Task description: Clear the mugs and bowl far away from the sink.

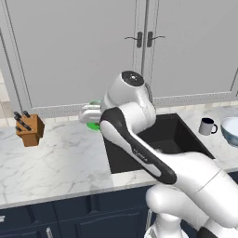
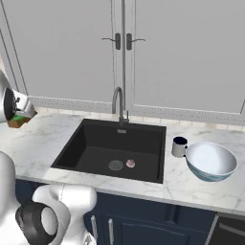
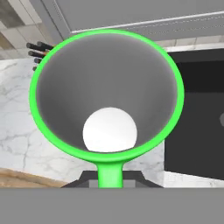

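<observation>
Left of sink (image 1: 153, 139), fingers (image 3: 109, 181) clenched on green mug (image 3: 107, 94) handle, above counter (image 1: 60, 158).

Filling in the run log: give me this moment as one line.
gripper: shut on green mug | held left of sink | navy-handled mug, bowl: right of sink

Two mugs are showing: one green mug (image 3: 107, 94) and one grey-white mug with a navy inside (image 2: 179, 147). One pale bowl (image 2: 211, 161) is sitting on the desk (image 2: 43, 139). One black sink (image 2: 115, 148) is lying in it, carrying one faucet (image 2: 118, 103). One knife block (image 1: 29, 128) is standing there. Two cabinet doors (image 2: 72, 48) are hanging behind.
</observation>
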